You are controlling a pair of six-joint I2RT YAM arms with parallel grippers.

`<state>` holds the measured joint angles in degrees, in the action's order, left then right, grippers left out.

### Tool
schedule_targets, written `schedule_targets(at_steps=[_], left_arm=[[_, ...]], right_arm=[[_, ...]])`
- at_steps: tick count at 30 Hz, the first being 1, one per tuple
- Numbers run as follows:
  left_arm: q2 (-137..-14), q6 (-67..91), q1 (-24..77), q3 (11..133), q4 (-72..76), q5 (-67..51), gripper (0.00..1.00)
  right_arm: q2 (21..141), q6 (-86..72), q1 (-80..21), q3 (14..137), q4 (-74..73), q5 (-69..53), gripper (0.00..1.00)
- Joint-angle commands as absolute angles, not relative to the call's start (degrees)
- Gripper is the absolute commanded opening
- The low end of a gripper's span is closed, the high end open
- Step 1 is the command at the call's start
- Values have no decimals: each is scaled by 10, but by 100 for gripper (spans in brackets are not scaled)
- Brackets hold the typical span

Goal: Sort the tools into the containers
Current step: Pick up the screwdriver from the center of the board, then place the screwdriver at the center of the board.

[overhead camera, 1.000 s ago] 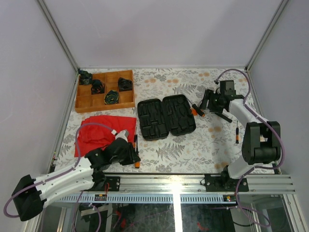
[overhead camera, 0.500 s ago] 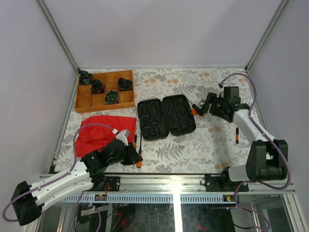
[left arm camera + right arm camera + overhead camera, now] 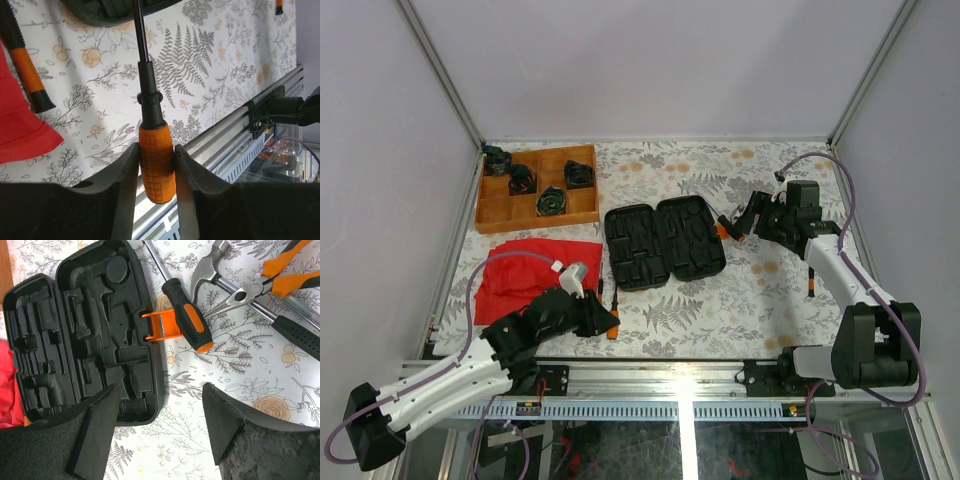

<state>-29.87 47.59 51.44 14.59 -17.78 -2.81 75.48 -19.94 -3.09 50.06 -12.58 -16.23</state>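
The black tool case (image 3: pixel 665 243) lies open on the table, with empty moulded slots and an orange latch (image 3: pixel 162 325). My left gripper (image 3: pixel 156 150) is shut on the orange handle of a screwdriver (image 3: pixel 155 170), whose shaft points toward the case. In the top view this gripper (image 3: pixel 605 320) is just below the case's left half. A second orange-and-black tool handle (image 3: pixel 25 65) lies beside the red cloth. My right gripper (image 3: pixel 162 390) is open and empty above the case's right edge. Beyond it lie a screwdriver (image 3: pixel 187 322), a hammer (image 3: pixel 210 265) and orange-handled pliers (image 3: pixel 270 282).
A compartmented wooden tray (image 3: pixel 490 210) holding dark parts stands at the back left. A red cloth (image 3: pixel 520 270) lies in front of it. A small screwdriver (image 3: pixel 811 282) lies at the right edge. An aluminium rail (image 3: pixel 670 375) runs along the near edge.
My left gripper has risen and shifted a little right with the screwdriver in it. My right arm's elbow has swung outward while its gripper stays by the case's right side.
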Motion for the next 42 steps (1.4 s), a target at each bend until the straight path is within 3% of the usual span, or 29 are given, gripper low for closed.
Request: schedule_targets(at_steps=[1,24,32,42], left_arm=[[-287,455,520,152,-95,-31,0],[-292,356,519,275,-36,-102,0],[-346,453,519,281,-187,130,0],[-494,556,519,262,-193,130,0]], right_arm=[[758,-205,-31,497,-95,-177,73],[753,-202,-31,487,-72,-188,73],[796,-188,-32,545,-107,-142,71],[861,-190,-32,585,-128,-155,66]])
